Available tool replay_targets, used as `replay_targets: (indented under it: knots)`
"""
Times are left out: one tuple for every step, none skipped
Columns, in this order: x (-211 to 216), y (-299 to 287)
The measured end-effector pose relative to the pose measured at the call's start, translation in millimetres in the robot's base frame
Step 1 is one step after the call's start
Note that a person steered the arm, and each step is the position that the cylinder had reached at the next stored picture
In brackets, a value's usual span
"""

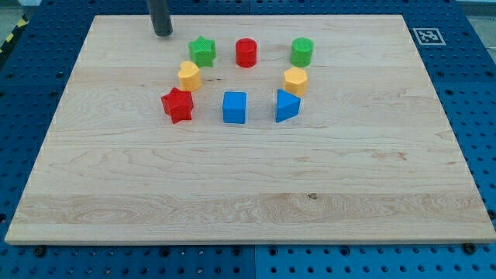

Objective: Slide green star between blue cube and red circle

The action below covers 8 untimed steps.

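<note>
The green star (202,51) lies near the view's top, left of the red circle (246,53). The blue cube (234,107) sits below the red circle, toward the middle of the board. My tip (162,33) rests on the board up and to the left of the green star, a short gap away from it. Nothing lies between the blue cube and the red circle.
A yellow block (189,76) sits just below the green star, a red star (177,105) below that. A green cylinder (302,51), a second yellow block (295,80) and a blue triangular block (286,105) are to the right. The wooden board (248,194) has a blue pegboard around it.
</note>
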<state>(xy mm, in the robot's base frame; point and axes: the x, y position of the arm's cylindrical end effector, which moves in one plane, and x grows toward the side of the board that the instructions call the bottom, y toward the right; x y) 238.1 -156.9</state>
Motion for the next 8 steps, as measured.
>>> replay_targets:
  knots:
    - [6.3, 22.9]
    - [34.2, 34.5]
    - [49.8, 56.3]
    - [54.6, 72.8]
    - [63.6, 73.0]
    - [79.9, 81.5]
    - [91.2, 108.7]
    - [98.5, 130.1]
